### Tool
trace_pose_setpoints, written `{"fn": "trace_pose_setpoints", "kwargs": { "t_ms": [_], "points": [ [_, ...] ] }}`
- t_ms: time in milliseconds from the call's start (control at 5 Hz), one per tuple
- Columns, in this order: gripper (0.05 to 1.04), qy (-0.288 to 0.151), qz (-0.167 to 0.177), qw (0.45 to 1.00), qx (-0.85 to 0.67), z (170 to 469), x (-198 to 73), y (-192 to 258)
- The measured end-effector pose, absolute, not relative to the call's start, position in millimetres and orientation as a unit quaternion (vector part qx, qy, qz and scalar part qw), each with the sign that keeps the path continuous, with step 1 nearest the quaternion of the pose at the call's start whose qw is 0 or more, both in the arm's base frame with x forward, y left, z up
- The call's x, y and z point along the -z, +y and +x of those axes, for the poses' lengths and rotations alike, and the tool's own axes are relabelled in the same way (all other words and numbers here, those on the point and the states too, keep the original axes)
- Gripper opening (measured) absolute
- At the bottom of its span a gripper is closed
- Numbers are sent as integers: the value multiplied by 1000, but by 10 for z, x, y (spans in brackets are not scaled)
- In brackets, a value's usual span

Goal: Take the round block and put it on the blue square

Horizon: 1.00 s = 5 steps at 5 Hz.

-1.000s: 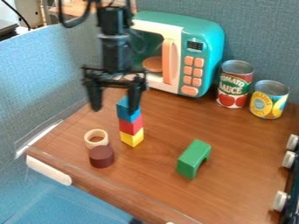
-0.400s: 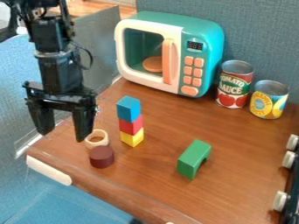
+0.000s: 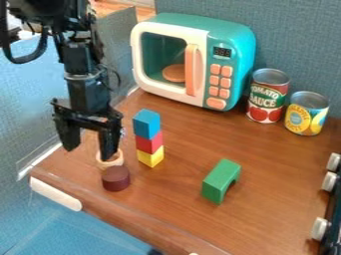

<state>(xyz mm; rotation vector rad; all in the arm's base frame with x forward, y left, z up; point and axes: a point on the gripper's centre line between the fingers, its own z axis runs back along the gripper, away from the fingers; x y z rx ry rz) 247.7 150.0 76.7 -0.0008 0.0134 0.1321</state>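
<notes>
- Leftward overall in the view, the claw (image 3: pixel 88 153) has been shifted.
- Its fingers are held apart, nothing gripped.
- From it, the dark round block (image 3: pixel 116 179) is found toward lower right.

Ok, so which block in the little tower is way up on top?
The blue block. Nothing sits on it, while the red block in the middle has the blue one on it and the yellow block is at the bottom.

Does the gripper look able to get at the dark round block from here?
Probably yes: the gripper is open, and nothing rests on top of the dark round block. The pale ring right beside it could crowd a finger, though.
</notes>
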Motion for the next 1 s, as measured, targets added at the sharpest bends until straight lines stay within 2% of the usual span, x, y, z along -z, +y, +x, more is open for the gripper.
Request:
{"fn": "trace_pose_setpoints", "kwargs": {
  "t_ms": [200, 400, 1000],
  "points": [
    [1000, 20, -2, 998, -63, 2618, -623, 1487],
    [1000, 26, 1, 997, -67, 2623, -596, 1475],
    [1000, 42, -18, 996, -71, 2602, -299, 1345]
  ]
}}
